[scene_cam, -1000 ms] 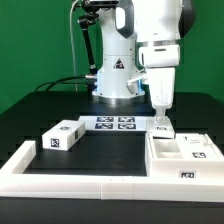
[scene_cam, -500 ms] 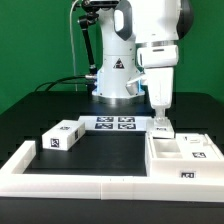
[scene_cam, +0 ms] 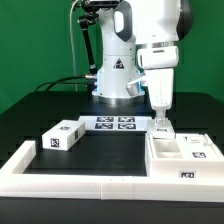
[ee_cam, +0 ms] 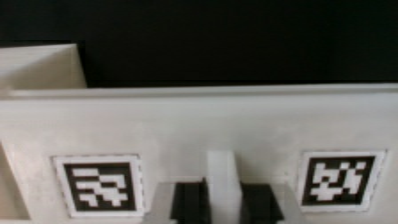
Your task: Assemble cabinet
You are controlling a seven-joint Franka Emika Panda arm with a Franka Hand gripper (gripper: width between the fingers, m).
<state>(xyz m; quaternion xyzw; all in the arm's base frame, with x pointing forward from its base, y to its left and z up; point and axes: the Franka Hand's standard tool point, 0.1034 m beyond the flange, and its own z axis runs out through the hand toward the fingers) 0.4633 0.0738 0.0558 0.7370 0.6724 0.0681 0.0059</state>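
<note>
The cabinet [scene_cam: 182,160] is a large white box with open compartments and square tags, lying at the exterior view's right. My gripper [scene_cam: 161,122] stands straight down over its far left corner. In the wrist view a white panel [ee_cam: 196,120] fills the lower part of the picture, with two tags [ee_cam: 98,184] on it. A thin white upright rib [ee_cam: 221,180] runs between the tags. My gripper [ee_cam: 221,202] has its dark fingers [ee_cam: 187,203] tight on either side of that rib. The part of the rib below the fingers is hidden.
A small white tagged block [scene_cam: 62,135] lies at the exterior view's left. The marker board [scene_cam: 113,124] lies by the robot base. A long low white border rail [scene_cam: 85,184] runs along the front and up the left side.
</note>
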